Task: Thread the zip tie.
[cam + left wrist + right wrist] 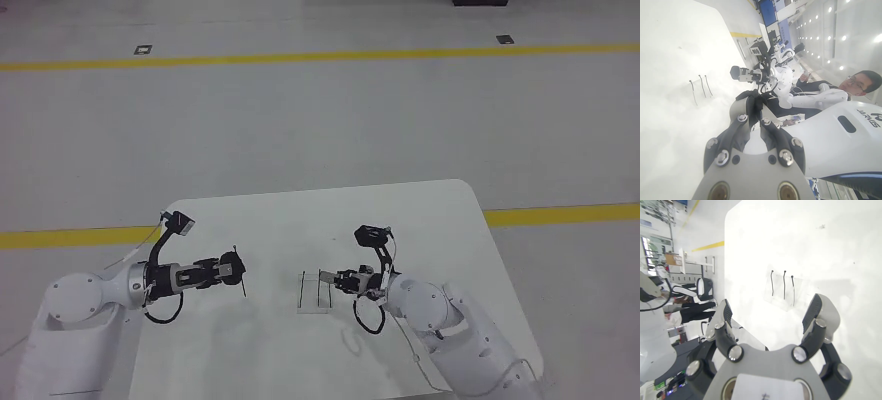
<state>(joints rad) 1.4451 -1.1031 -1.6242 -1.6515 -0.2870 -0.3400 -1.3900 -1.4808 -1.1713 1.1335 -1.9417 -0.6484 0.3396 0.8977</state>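
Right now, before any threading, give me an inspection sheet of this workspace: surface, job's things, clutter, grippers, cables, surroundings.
Surface: white table with rounded corners.
Job's things: three black zip ties on a clear holder; a fourth zip tie at the left gripper.
Clutter: one small dark speck.
Grippers: left gripper's fingers shut on the fourth zip tie; right gripper has its fingers open, facing the holder but apart from it.
Cables: black cable loops hang at both wrists.
Surroundings: grey floor with yellow lines.
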